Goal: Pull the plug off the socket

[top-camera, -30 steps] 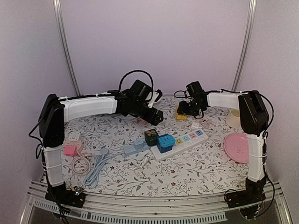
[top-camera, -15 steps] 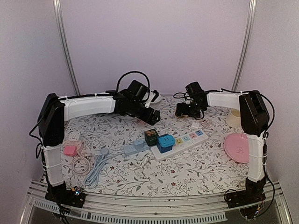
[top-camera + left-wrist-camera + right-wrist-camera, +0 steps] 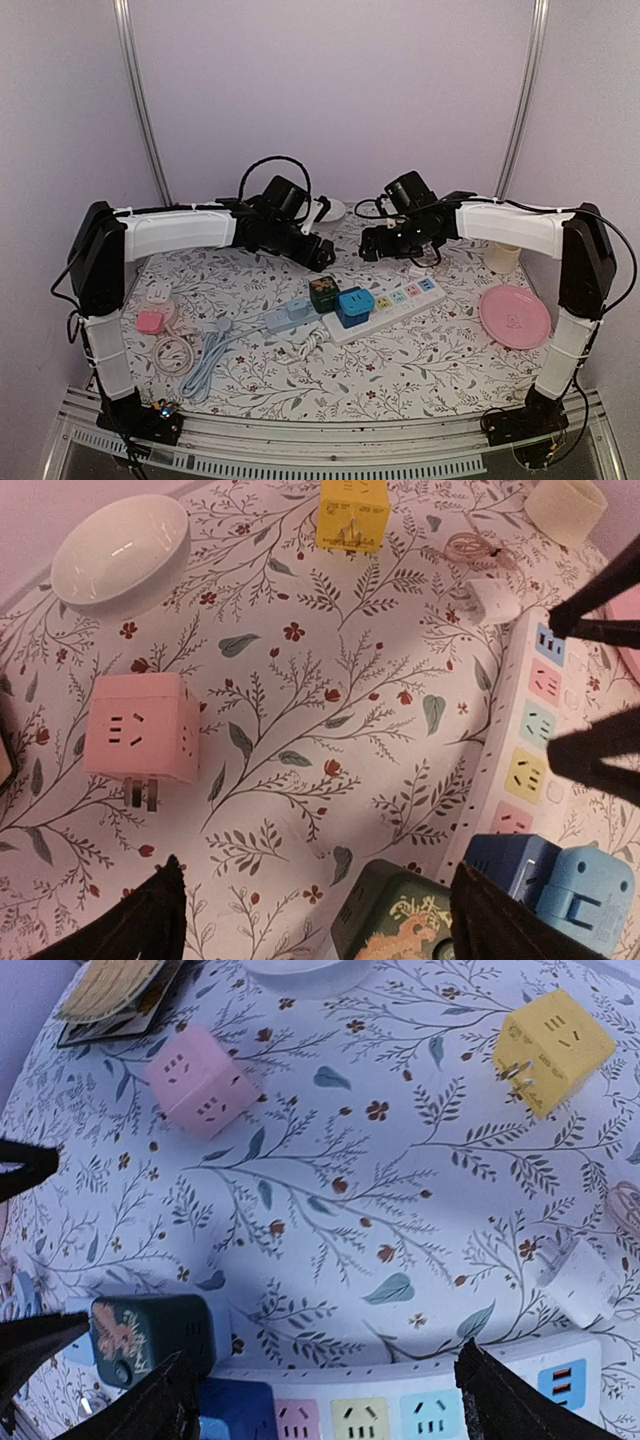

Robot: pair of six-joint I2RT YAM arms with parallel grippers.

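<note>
The blue plug (image 3: 352, 305) sits in the lower-left end of the white power strip (image 3: 400, 298), near the middle of the overhead view. The strip's long axis runs from lower left to upper right, and the plug stands up from its top face. Judging by that, the pull has to go straight up and off the strip. A green cube (image 3: 323, 292) stands just beside the plug, on its upper-left side, which leaves little room for a finger there.

Both grippers hover above the cloth further up the frame, so the plug lies below them in the picture. The left gripper (image 3: 322, 255) is up and to the left of it. The right gripper (image 3: 368, 248) is up and slightly to the right. Neither looks clearly nearer.

In the right wrist view the plug (image 3: 235, 1410) lies at the bottom edge, between that gripper's fingers. In the left wrist view it (image 3: 515, 865) is at the lower right, by one finger. Both grippers have their jaws spread wide, holding and touching nothing.
</note>
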